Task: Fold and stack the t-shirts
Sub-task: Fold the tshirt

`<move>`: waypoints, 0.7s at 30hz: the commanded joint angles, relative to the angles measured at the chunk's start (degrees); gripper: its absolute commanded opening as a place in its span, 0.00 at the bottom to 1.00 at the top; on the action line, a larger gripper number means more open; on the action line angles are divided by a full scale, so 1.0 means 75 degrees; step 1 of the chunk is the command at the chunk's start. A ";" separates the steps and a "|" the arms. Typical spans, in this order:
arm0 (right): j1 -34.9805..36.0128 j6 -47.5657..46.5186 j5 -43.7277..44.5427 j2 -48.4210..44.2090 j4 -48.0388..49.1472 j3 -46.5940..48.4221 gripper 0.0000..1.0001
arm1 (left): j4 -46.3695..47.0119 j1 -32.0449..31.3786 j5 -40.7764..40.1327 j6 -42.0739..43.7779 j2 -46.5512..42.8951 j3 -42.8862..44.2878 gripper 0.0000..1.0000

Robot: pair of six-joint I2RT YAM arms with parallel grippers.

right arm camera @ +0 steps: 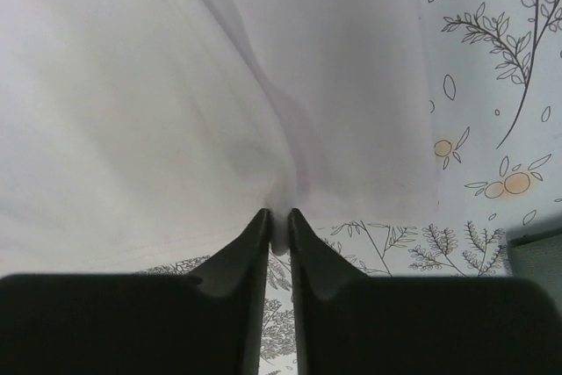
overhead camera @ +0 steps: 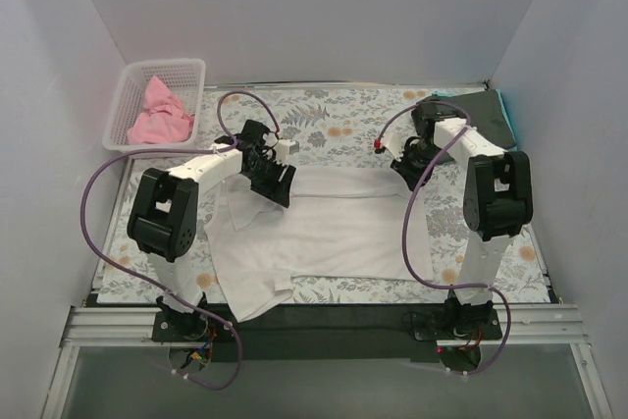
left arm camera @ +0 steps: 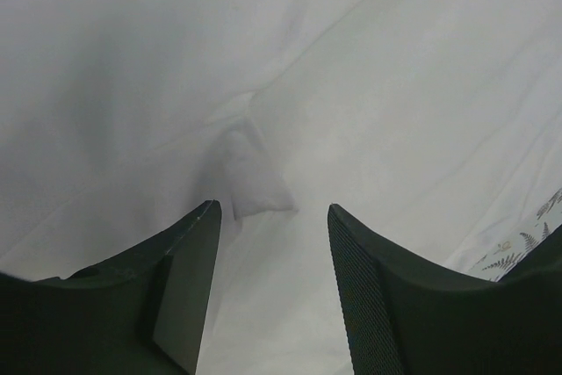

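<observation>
The large white t-shirt lies spread over the middle of the floral cloth. My left gripper is open just above its upper left part; the cloth fills the left wrist view with a small raised fold between the fingers. My right gripper is shut on the shirt's upper right edge, pinching a tuck of white cloth. The pink t-shirt lies crumpled in the basket. The dark grey-green t-shirt lies folded at the back right, with the teal one showing under its edge.
The white lattice basket stands at the back left corner. White walls close in the left, back and right sides. Purple cables loop from both arms. The floral table cloth shows at the back and along the edges.
</observation>
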 commanded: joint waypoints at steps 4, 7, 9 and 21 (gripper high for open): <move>0.0064 -0.0150 0.0118 0.0001 0.0157 -0.0224 0.04 | 0.0284 0.0019 -0.0197 -0.0164 0.0268 0.0058 0.41; 0.0076 -0.0173 0.0130 -0.0104 0.0181 -0.0247 0.01 | 0.0343 0.0019 -0.0139 -0.0223 0.0327 0.0046 0.29; 0.0087 -0.0197 0.0142 -0.0186 0.0157 -0.0259 0.01 | 0.0343 0.0019 -0.0081 -0.0235 0.0199 0.0034 0.08; 0.0275 -0.1029 0.0845 -0.0843 0.0321 -0.1056 0.01 | -0.0735 -0.0017 0.0283 0.0445 -0.0270 0.0058 0.00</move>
